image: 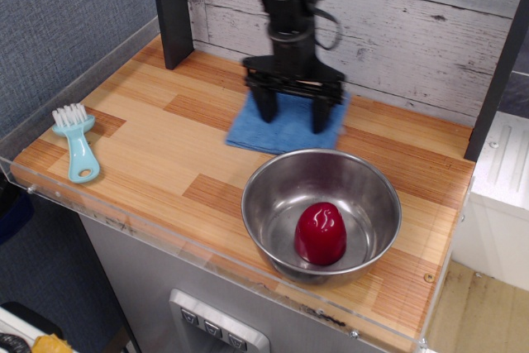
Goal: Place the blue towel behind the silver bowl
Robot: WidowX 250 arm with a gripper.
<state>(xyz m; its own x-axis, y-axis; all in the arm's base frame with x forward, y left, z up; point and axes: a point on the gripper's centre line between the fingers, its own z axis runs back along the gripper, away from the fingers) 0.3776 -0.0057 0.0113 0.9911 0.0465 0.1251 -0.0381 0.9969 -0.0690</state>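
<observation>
The blue towel [287, 124] lies flat on the wooden tabletop [157, 146] toward the back edge, close to the whitewashed plank wall [413, 31], just behind the silver bowl [321, 210]; its front edge sits right at the bowl's far rim, and the blur there makes it hard to say whether cloth and rim touch. The gripper [293, 116] stands upright over the towel with its two dark fingers spread apart, one tip pressing down near the towel's left side and the other near its right, so the cloth is pinned beneath them rather than pinched between them. The bowl sits nearer the front edge, right of centre, and holds a glossy red object [320, 233] shaped like a rounded dome. A light-blue brush [76, 141] with white bristles lies well apart near the front-left corner, handle pointing toward the front edge. A dark upright post [169, 10] rises from the back-left corner.
</observation>
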